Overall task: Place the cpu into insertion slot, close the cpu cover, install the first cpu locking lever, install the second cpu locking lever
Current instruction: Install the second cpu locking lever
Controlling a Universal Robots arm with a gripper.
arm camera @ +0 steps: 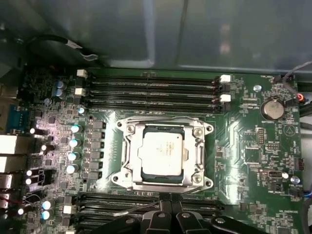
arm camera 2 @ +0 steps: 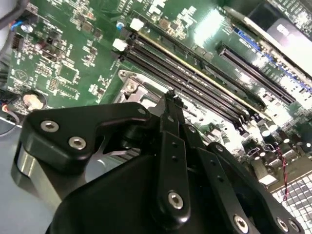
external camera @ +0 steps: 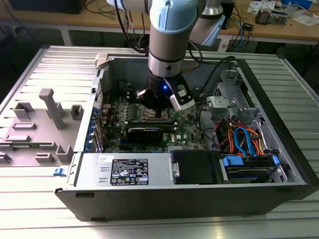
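Looking straight down, the first wrist view shows the cpu seated in the insertion slot, the cpu cover closed around it, memory slots beside; the gripper has its fingers pressed together, holding nothing. In the exterior view the arm hides the socket inside the computer case

Cpu seated in insertion slot, cpu cover apparently closed over it, end effector just beside.
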